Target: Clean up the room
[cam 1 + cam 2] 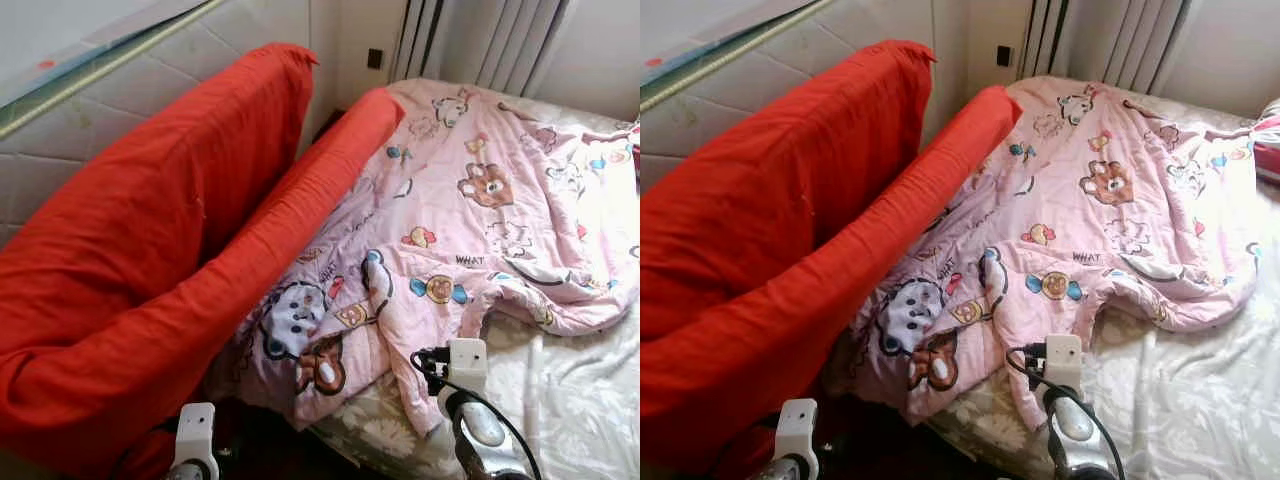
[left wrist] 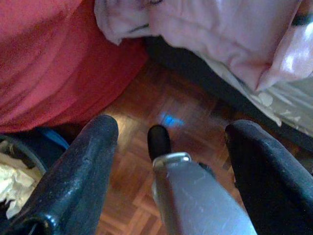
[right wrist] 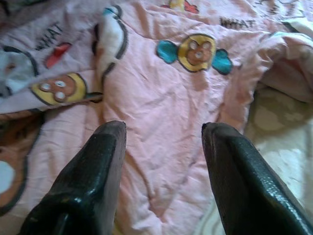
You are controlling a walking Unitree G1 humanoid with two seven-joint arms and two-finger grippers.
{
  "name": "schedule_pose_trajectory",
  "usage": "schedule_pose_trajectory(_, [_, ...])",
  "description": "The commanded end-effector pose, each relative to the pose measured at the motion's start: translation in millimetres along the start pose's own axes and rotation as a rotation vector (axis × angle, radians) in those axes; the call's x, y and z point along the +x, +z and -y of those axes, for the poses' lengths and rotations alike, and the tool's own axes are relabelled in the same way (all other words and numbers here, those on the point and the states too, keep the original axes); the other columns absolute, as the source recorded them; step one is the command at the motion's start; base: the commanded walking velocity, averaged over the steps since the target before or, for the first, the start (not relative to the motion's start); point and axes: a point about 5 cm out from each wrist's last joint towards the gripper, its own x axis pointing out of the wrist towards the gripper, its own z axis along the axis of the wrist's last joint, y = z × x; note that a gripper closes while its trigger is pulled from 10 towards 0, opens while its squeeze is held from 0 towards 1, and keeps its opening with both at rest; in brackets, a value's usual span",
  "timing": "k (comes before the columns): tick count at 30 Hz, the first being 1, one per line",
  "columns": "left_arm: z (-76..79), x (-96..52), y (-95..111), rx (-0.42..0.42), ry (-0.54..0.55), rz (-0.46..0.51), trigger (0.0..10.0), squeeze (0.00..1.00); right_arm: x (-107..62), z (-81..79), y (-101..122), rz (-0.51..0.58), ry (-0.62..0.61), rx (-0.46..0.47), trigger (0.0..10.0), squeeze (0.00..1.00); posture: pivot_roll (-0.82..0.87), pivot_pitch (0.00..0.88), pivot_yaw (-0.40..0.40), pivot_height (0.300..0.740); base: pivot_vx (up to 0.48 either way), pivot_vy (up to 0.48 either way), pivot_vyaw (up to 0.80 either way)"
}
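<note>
Right gripper (image 3: 161, 142), jaws wide, hovers over the rumpled pink quilt (image 1: 470, 210) on the bed (image 1: 570, 400). Left gripper (image 2: 171, 147), also wide, hangs idle. Best pinch a raised fold.

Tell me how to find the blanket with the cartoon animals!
Look at the bed with its pale flowery sheet, beside the big red cushions. Spread rumpled across it is the pink blanket. Bears and other cartoon animals are printed all over it; the red cushions are plain.
</note>
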Motion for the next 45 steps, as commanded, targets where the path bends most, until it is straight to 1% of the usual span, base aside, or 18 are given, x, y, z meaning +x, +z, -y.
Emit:
schedule_pose_trajectory(1, [-5.1, -3.5, -12, -0.008, 0.014, -0.046, 10.0, 0.00, -1.9, 1.5, -3, -0.004, -0.007, -0.013, 10.0, 0.00, -0.04, 0.147, -0.006, 0.740, 0.000, 0.000, 0.00])
schedule_pose_trajectory(4, [-6.3, -4.4, -15, -0.010, 0.017, -0.055, 10.0, 0.00, -1.4, 2.3, -2, -0.005, -0.010, -0.016, 10.0, 0.00, -0.04, 0.141, -0.005, 0.736, 0.000, 0.000, 0.00])
schedule_pose_trajectory(8, [-7.0, -4.6, -15, -0.009, 0.018, -0.055, 10.0, 0.00, 0.3, 2.4, 1, 0.000, -0.011, -0.017, 10.0, 0.00, -0.04, 0.134, -0.005, 0.711, 0.000, 0.000, 0.00])
schedule_pose_trajectory(13, [-7.4, -2.9, -9, -0.008, 0.016, -0.042, 10.0, 0.00, 3.7, 0.4, 6, 0.003, -0.016, -0.022, 10.0, 0.00, -0.04, 0.134, -0.003, 0.681, 0.000, 0.000, 0.00])
schedule_pose_trajectory(16, [-4.5, -1.3, -5, -0.008, 0.008, -0.034, 10.0, 0.00, 4.3, -1.5, 6, -0.002, -0.018, -0.026, 10.0, 0.00, -0.04, 0.138, -0.001, 0.666, 0.000, 0.000, 0.00])
schedule_pose_trajectory(26, [-2.6, -1.0, -5, -0.009, 0.002, -0.030, 10.0, 0.00, 3.3, -2.8, 4, -0.010, -0.020, -0.023, 10.0, 0.00, -0.03, 0.152, 0.000, 0.666, 0.000, 0.000, 0.00])
schedule_pose_trajectory(29, [-2.5, -0.8, -4, -0.009, 0.000, -0.029, 10.0, 0.00, 3.2, -2.1, 2, -0.024, -0.027, -0.024, 10.0, 0.00, -0.03, 0.154, -0.001, 0.666, 0.000, 0.000, 0.00])
schedule_pose_trajectory(31, [-2.2, -0.6, -4, -0.006, -0.003, -0.029, 10.0, 0.00, 3.4, -2.6, -1, -0.057, -0.030, -0.034, 10.0, 0.00, -0.03, 0.156, 0.000, 0.666, 0.000, 0.000, 0.00])
schedule_pose_trajectory(33, [-2.1, -0.5, -3, -0.005, -0.004, -0.028, 10.0, 0.00, 3.6, -3.2, -1, -0.064, -0.030, -0.028, 10.0, 0.00, -0.03, 0.158, 0.000, 0.656, 0.000, 0.000, 0.00])
schedule_pose_trajectory(34, [-1.9, -0.4, -3, -0.005, -0.006, -0.026, 10.0, 0.00, 3.8, -3.9, -1, -0.067, -0.029, -0.031, 10.0, 0.00, -0.03, 0.159, 0.000, 0.641, 0.000, 0.000, 0.00])
schedule_pose_trajectory(37, [-1.7, -0.3, -2, 0.000, -0.010, -0.025, 10.0, 0.00, 3.7, -4.3, 0, -0.046, -0.030, -0.021, 10.0, 0.00, -0.03, 0.160, 0.001, 0.626, 0.000, 0.000, 0.00])
schedule_pose_trajectory(42, [-2.4, -0.2, -1, 0.033, -0.009, -0.022, 10.0, 0.00, 3.8, -4.5, 0, -0.053, -0.036, -0.026, 10.0, 0.00, -0.03, 0.163, 0.001, 0.626, 0.000, 0.000, 0.00])
schedule_pose_trajectory(45, [-2.7, -0.2, -1, 0.029, -0.008, -0.023, 10.0, 0.00, 4.0, -4.7, 0, -0.059, -0.041, -0.022, 10.0, 0.00, -0.03, 0.164, 0.002, 0.626, 0.000, 0.000, 0.00])
